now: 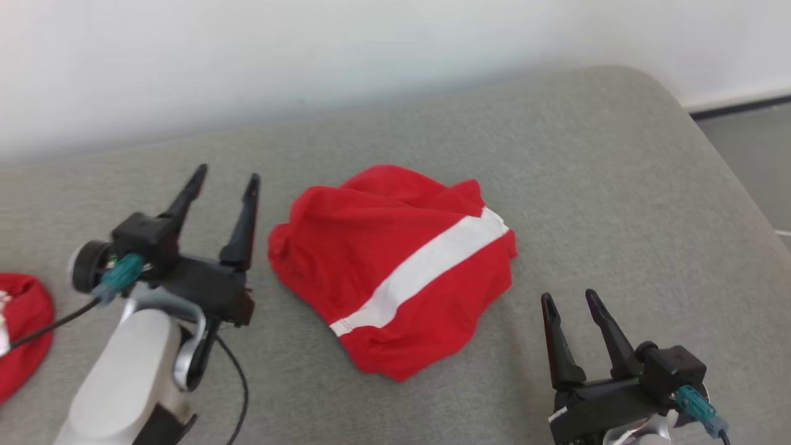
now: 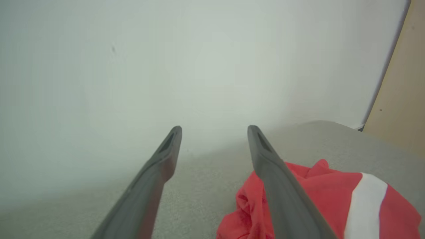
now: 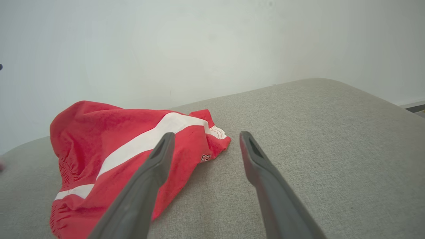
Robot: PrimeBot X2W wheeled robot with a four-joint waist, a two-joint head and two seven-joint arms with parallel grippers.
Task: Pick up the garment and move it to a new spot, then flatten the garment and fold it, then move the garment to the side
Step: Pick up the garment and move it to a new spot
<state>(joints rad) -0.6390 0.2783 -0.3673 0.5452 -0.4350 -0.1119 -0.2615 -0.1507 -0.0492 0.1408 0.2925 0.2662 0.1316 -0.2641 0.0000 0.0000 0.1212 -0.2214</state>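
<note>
Expect limp, light crumpled red cloth garment with white stripe (image 1: 395, 272); pinch hemmed edge; left end effector (image 1: 227, 173), right end effector (image 1: 569, 295) flanking it, both released, empty.

**Grey padded surface, two red cloths lying on it**

You are looking at a grey padded surface (image 1: 618, 185) covered in woven fabric. It runs across the head view from the left edge to a rounded corner in the upper right. In the middle of the frame the red garment (image 1: 346, 247) lies on it in a crumpled, roughly round heap, not flattened. A white stripe (image 1: 426, 266) crosses the heap on a slant, from lower left up to its right edge. At the far left edge, lower down, you see a second red cloth (image 1: 21, 327). The frame cuts it off, and it lies on the same surface, well apart from the garment.
</note>
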